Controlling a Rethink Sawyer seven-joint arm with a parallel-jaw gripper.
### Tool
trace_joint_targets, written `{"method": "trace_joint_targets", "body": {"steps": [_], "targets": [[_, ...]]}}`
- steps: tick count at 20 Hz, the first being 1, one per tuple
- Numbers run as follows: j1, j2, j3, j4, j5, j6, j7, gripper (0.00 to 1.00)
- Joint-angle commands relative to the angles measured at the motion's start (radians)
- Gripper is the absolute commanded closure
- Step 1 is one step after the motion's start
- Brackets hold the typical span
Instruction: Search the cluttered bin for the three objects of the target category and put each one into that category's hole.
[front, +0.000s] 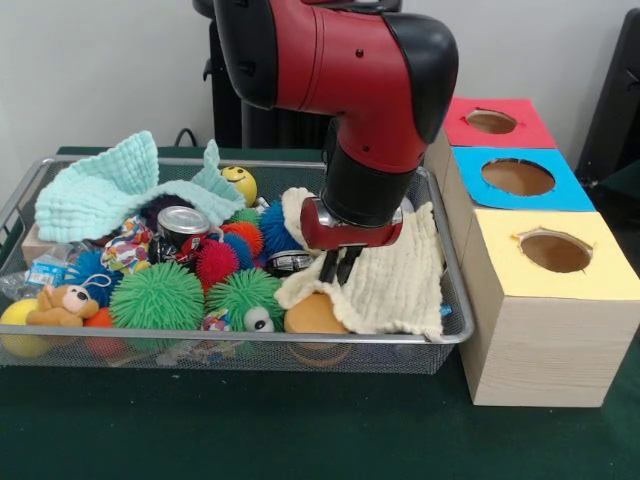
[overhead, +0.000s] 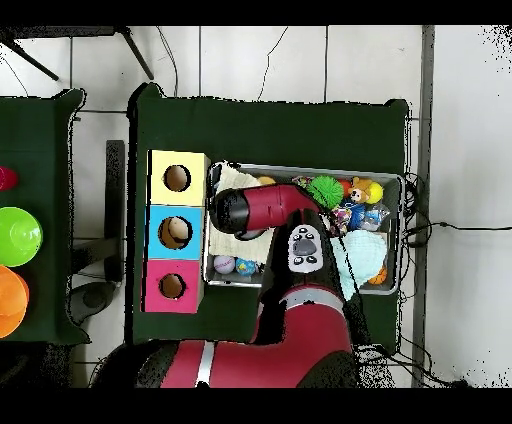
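A wire mesh bin (front: 448, 330) holds a jumble of toys and cloths. My gripper (front: 338, 268) hangs low over the right half of the bin, its two dark fingers partly open and pointing down at a cream cloth (front: 395, 285). Nothing shows between the fingers. An orange rounded object (front: 314, 316) peeks out from under that cloth, just below the fingertips. Three boxes stand right of the bin: a red hole box (front: 490, 122), a blue hole box (front: 518, 177) and a yellow hole box (front: 555, 252). In the overhead view the arm (overhead: 262, 207) covers the gripper.
In the bin's left half lie a mint cloth (front: 100, 190), green spiky balls (front: 157, 297), a red spiky ball (front: 216, 262), a metal can (front: 183, 222), a yellow smiley ball (front: 238, 181) and a small teddy bear (front: 62, 304). Green and orange bowls (overhead: 14, 236) sit on a separate table.
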Motion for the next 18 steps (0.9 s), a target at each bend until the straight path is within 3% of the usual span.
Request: {"method": "trace_joint_targets", "body": {"steps": [1,10,12,18], "targets": [[-0.021,0.061,0.043,-0.012,-0.04,0.098,-0.021,1.0],[-0.004,0.045,0.024,-0.009,-0.033,0.095,0.017,1.0],[0.002,0.0,0.018,0.017,-0.024,0.126,0.015,1.0],[-0.035,-0.199,0.057,0.156,-0.01,0.235,-0.113,1.0]]}}
